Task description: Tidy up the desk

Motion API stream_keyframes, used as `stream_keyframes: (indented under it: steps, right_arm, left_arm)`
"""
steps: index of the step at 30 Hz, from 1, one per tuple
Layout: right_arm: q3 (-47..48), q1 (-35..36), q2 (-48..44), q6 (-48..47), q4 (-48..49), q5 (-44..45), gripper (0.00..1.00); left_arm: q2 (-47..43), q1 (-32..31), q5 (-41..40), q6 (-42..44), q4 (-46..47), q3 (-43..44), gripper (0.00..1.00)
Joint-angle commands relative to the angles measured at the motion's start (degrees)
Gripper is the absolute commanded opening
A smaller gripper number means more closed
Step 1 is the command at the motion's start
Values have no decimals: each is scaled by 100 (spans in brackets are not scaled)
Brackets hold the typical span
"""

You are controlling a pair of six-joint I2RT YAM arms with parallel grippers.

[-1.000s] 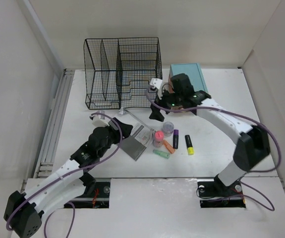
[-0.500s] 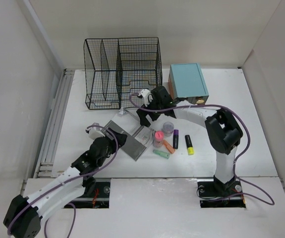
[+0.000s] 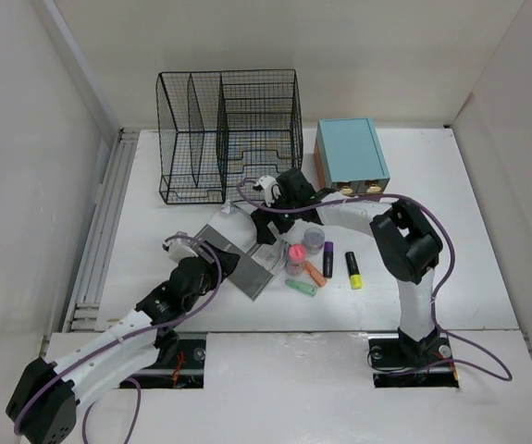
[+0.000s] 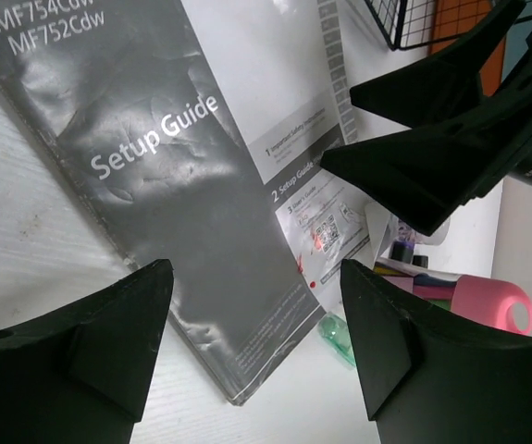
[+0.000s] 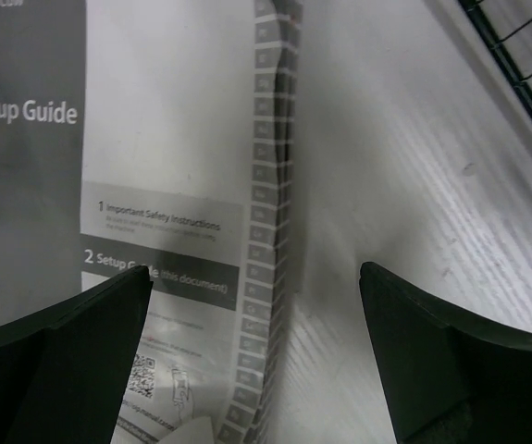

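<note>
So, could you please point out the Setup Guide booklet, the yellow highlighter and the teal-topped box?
Setup Guide booklet [image 4: 154,185], left wrist view, grey cover.
yellow highlighter [image 3: 352,271], top external view, mid-barrel.
teal-topped box [image 3: 350,150], top external view, lid centre.

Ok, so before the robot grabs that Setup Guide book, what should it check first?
1. Left gripper open: ok.
2. Right gripper open: ok.
3. Setup Guide booklet lying on the desk, held by neither gripper: ok.
4. Grippers apart from each other: ok, though close.
5. Booklet corner free of clutter: not ok, the green highlighter and pink container crowd it.
6. Free slot in the wire rack: cannot tell.
</note>
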Motion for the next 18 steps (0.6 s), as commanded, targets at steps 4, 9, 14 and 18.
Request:
stream_keyframes:
  steps: [4, 9, 14, 18]
  right_arm:
    - [-1, 96, 42, 106, 263, -549, 98]
    - [-1, 96, 261, 106, 70, -1233, 79]
    - [113, 96, 385, 106, -89, -1428, 69]
    - [113, 96, 438, 106, -141, -1533, 58]
  left_arm:
    - [7, -30, 320, -232, -381, 30, 69]
    - [103, -30, 434, -294, -680, 83, 69]
    - [534, -30, 628, -346, -575, 83, 69]
    - [657, -30, 628, -346, -522, 83, 69]
